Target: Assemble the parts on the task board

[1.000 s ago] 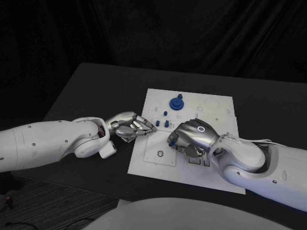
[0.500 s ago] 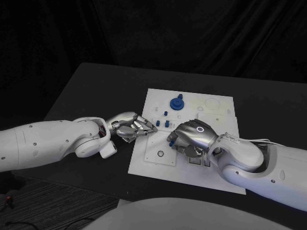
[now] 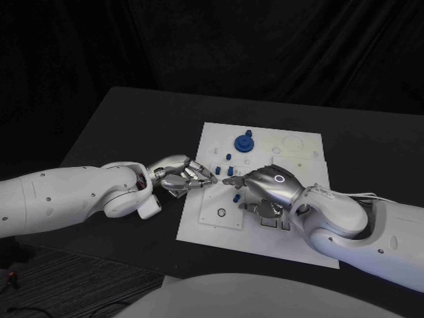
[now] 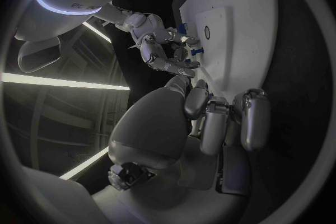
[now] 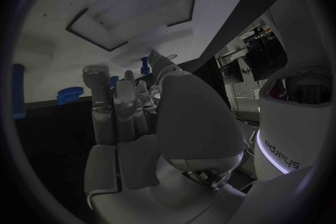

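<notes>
The white task board (image 3: 269,218) lies mid-table. A blue gear-like part (image 3: 244,142) stands near its far edge, with small blue pegs (image 3: 228,157) in front of it. My right hand (image 3: 266,189) hovers over the board's middle, fingers reaching left. It is open, and a small blue peg (image 4: 197,51) stands on the board near its fingertips. In the right wrist view that peg (image 5: 145,64) sits beside the thumb. My left hand (image 3: 183,175) rests at the board's left edge, fingers curled in on nothing I can see.
A black ring (image 3: 220,213) lies on the board's near left part. Empty cut-outs (image 3: 290,142) mark its far right corner. Bare black table (image 3: 126,126) surrounds the board on all sides.
My right hand has uncurled from a fist and stretched its fingers left toward the blue pegs. The left hand has stayed put.
</notes>
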Controlling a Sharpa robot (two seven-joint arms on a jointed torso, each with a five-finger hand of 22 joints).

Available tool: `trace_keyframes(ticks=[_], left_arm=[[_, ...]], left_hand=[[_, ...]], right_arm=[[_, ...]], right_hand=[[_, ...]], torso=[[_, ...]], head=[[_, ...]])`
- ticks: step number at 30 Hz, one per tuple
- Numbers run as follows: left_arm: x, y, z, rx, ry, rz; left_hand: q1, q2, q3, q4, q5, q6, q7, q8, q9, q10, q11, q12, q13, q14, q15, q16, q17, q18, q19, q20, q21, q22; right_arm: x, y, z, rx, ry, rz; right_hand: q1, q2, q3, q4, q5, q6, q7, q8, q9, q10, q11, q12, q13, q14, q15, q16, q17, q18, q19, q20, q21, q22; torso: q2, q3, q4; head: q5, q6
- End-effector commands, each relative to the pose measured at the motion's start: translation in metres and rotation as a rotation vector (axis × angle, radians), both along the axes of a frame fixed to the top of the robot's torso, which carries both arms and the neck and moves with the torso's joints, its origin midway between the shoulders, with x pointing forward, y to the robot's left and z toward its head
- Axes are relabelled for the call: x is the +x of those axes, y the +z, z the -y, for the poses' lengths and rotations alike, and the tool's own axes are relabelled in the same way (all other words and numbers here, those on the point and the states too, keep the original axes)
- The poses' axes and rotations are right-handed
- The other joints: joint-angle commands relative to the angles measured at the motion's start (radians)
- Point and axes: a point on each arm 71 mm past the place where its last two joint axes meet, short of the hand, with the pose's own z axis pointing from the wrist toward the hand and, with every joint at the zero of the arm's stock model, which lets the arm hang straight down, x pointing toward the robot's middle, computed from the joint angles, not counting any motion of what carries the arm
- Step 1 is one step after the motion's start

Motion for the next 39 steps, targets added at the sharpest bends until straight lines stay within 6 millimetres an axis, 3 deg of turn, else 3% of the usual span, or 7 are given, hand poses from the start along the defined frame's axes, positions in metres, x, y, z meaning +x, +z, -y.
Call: trace_keyframes(ticks=[1,7,9,16,24,27,39], left_arm=[[-0.001,0.0,0.001,-0.009,-0.011,-0.006],[-0.001,0.0,0.0,-0.009,-0.009,-0.004],[-0.001,0.0,0.0,-0.009,-0.008,-0.004],[-0.001,0.0,-0.001,-0.009,-0.007,-0.004],[-0.001,0.0,-0.002,-0.008,-0.006,-0.004],[-0.001,0.0,-0.002,-0.008,-0.006,-0.004],[-0.001,0.0,-0.001,-0.009,-0.008,-0.005]], left_hand=[[-0.002,-0.009,0.007,0.0,0.005,0.009,0.002,0.005,0.002,0.241,-0.071,0.248,0.458,0.105,-0.004,0.003,0.263,0.017,-0.008,0.002,-0.005,0.165],[-0.002,-0.01,0.007,0.0,0.005,0.01,0.002,0.005,0.002,0.241,-0.071,0.248,0.458,0.105,-0.004,0.003,0.263,0.017,-0.008,0.002,-0.004,0.166],[-0.002,-0.01,0.007,0.0,0.005,0.01,0.002,0.005,0.002,0.241,-0.071,0.248,0.458,0.105,-0.004,0.003,0.263,0.017,-0.008,0.002,-0.004,0.166],[-0.002,-0.01,0.007,0.0,0.005,0.01,0.002,0.005,0.002,0.241,-0.071,0.248,0.458,0.105,-0.004,0.003,0.263,0.017,-0.008,0.002,-0.004,0.166],[-0.002,-0.01,0.007,0.0,0.005,0.01,0.002,0.005,0.002,0.241,-0.071,0.248,0.458,0.105,-0.004,0.003,0.263,0.017,-0.008,0.002,-0.004,0.166],[-0.003,-0.01,0.008,0.0,0.005,0.011,0.002,0.006,0.002,0.241,-0.071,0.248,0.458,0.105,-0.004,0.003,0.263,0.017,-0.008,0.002,-0.004,0.166],[-0.003,-0.011,0.008,0.0,0.005,0.011,0.002,0.006,0.002,0.241,-0.071,0.248,0.458,0.105,-0.004,0.003,0.263,0.017,-0.008,0.002,-0.004,0.166]], right_arm=[[-0.002,0.007,0.003,0.061,-0.012,0.036],[0.001,0.02,0.013,0.106,-0.03,0.076],[0.002,0.022,0.017,0.106,-0.038,0.083],[0.005,0.02,0.021,0.076,-0.05,0.074],[0.007,0.01,0.02,0.025,-0.059,0.043],[0.007,0.008,0.02,0.009,-0.062,0.032],[0.003,0.0,0.013,-0.011,-0.047,0.008]], right_hand=[[-0.001,0.012,-0.009,0.002,-0.006,0.003,0.001,-0.002,0.001,-0.018,0.001,0.01,0.004,-0.008,-0.001,-0.003,-0.001,0.008,-0.006,0.001,-0.006,0.084],[0.009,0.023,-0.022,0.007,0.005,0.054,0.019,0.007,0.006,-0.023,-0.002,0.051,0.019,0.001,-0.003,0.01,0.013,0.005,0.007,-0.001,0.016,0.09],[0.012,0.032,-0.024,0.007,0.014,0.132,0.042,0.021,0.014,-0.002,-0.007,0.084,0.029,0.009,-0.004,0.018,0.021,0.002,0.017,-0.002,0.034,0.094],[0.001,0.043,-0.031,0.022,0.01,0.236,0.102,0.046,0.023,0.038,-0.009,0.13,0.035,0.02,0.007,0.025,0.028,-0.003,0.033,0.004,0.058,0.099],[-0.036,0.043,-0.049,0.053,-0.006,0.327,0.092,0.058,0.03,0.143,-0.028,0.26,0.105,0.016,0.002,0.022,0.021,0.002,0.027,0.004,0.039,0.095],[-0.036,0.047,-0.054,0.053,-0.006,0.345,0.088,0.045,0.031,0.103,-0.037,0.356,0.187,0.018,-0.004,0.023,0.022,0.002,0.029,-0.003,0.035,0.095],[-0.014,0.059,-0.04,0.046,0.009,0.404,0.065,0.055,0.048,0.059,-0.052,0.427,0.253,0.018,-0.018,0.02,0.018,0.002,0.031,-0.013,0.029,0.094]], torso=[[0.0,-0.0001,-0.0002],[0.0,0.0003,-0.0001],[-0.001,0.0003,0.0],[-0.001,-0.0002,-0.0006],[-0.002,-0.0008,0.0011],[0.0,-0.0002,-0.0005],[0.001,-0.0002,0.0008]], head=[[-0.001,0.0],[-0.001,0.0],[-0.002,0.0],[0.0,0.0],[-0.001,0.0],[0.001,0.0],[-0.001,0.0]])
